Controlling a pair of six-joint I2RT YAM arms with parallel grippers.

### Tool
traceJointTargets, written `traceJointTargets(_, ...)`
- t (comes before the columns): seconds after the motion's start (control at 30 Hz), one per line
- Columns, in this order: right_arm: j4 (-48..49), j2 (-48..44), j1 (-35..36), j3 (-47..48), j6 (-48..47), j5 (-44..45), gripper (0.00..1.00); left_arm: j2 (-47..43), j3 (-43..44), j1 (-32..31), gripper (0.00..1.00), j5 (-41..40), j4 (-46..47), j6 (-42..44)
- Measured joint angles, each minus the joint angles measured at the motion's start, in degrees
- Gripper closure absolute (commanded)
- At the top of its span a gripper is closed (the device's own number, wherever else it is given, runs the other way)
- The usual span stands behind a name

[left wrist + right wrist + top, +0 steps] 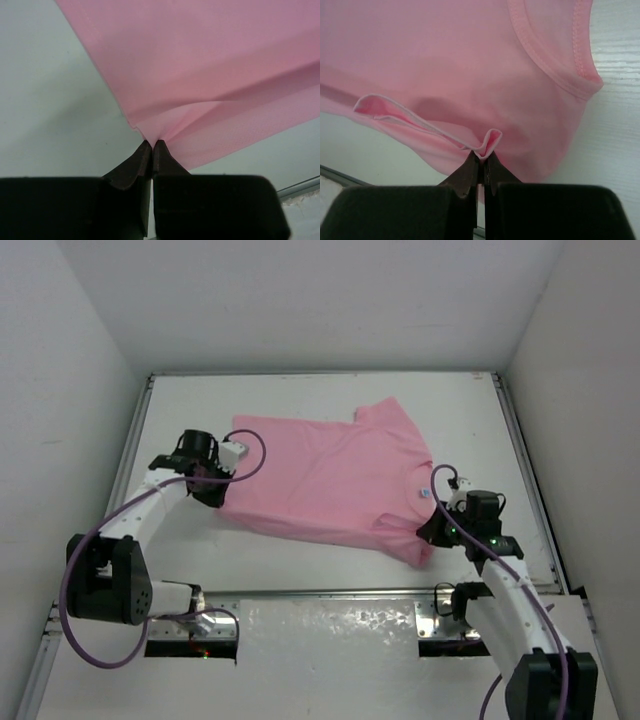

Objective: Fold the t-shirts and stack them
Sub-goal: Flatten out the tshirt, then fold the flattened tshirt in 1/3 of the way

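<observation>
A plain light-pink t-shirt (pixel 335 475) lies spread across the white table, its collar toward the right. My left gripper (pixel 222 478) is shut on the t-shirt's left edge; in the left wrist view the cloth (pixel 210 75) bunches into the closed fingertips of that gripper (pixel 152 144). My right gripper (pixel 432 530) is shut on the shirt's near right corner. In the right wrist view a folded hem of the t-shirt (pixel 470 65) sits pinched in this gripper (pixel 483 156), with the collar (pixel 555 60) above and to the right.
The white table (pixel 300 550) has raised metal rails on its left (pixel 128 455) and right (pixel 530 480) edges and along the near side. White walls enclose the workspace. Purple cables loop off both arms.
</observation>
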Motion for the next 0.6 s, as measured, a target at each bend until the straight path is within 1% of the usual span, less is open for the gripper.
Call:
traceJointTargets(0.17,4.59,8.46,0.00,3.41,-0.98,0.09,1.00,1.95,0.68,0.00,1.00,-1.55,-1.14,-0.35)
traceJointTargets(0.4,11.89,23.93,0.66,12.15,-5.22,-0.07,1.00,12.00,6.05,0.00,1.00,-4.59,0.39,-3.39)
traceJointTargets(0.6,13.73,31.87,1.77,17.59,-9.94,-0.74,1.00,16.24,9.60,0.02,1.00,-4.57,2.21,-5.68)
